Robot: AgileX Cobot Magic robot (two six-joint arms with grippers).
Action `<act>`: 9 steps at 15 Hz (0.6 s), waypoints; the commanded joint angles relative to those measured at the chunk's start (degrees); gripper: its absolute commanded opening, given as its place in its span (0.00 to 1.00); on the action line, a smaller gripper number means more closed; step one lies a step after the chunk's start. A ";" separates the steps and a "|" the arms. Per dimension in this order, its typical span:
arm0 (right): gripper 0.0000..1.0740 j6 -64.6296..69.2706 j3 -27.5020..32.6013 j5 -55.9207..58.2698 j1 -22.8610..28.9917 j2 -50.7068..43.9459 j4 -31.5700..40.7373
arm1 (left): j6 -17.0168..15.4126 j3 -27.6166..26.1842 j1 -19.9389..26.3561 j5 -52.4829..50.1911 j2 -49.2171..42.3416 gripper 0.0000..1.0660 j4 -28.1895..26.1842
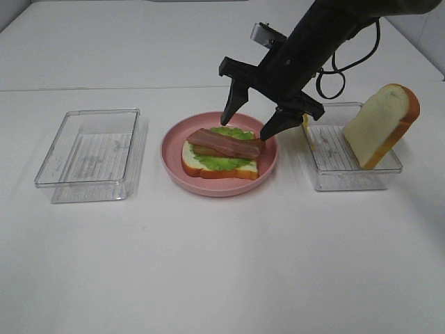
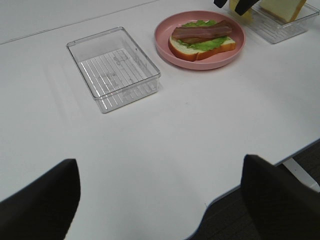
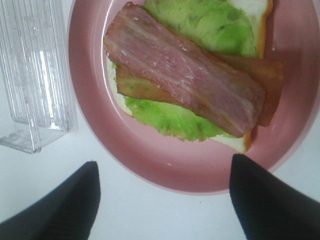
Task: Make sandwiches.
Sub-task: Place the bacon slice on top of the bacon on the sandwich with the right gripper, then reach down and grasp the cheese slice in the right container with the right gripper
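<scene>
A plate (image 1: 169, 149) sits mid-scene on the table (image 1: 222, 271), carrying a bread slice (image 1: 208, 171), lettuce (image 1: 224, 163) on that, bacon strips (image 1: 226, 144) on top. One tray (image 1: 89, 156) lies left of it; another tray (image 1: 332, 158), on the right, holds a second bread slice (image 1: 382, 125) leaning upright.

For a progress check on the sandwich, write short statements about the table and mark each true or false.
1. Bacon lies on the lettuce on the pink plate. True.
2. The right gripper is shut on a bacon strip. False: its jaws stand open above the bacon, holding nothing.
3. A bread slice leans upright in the right tray. True.
4. A top bread slice covers the bacon. False: the bacon is uncovered.
5. The left tray holds lettuce. False: no food shows in the left tray.
</scene>
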 commanded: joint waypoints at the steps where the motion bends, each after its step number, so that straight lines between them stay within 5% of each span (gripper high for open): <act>1: 0.65 -0.11 -0.17 2.86 -0.11 -3.21 -3.21 | 0.17 0.11 -0.23 -0.57 -1.26 0.78 -0.29; 4: 0.64 1.60 -2.23 7.85 -0.17 -6.25 -12.61 | 0.17 0.11 -0.23 -0.57 -1.26 0.78 -0.29; 9: 0.57 6.13 -15.07 15.13 -0.17 -3.50 -26.76 | 0.17 0.11 -0.23 -0.57 -1.26 0.78 -0.29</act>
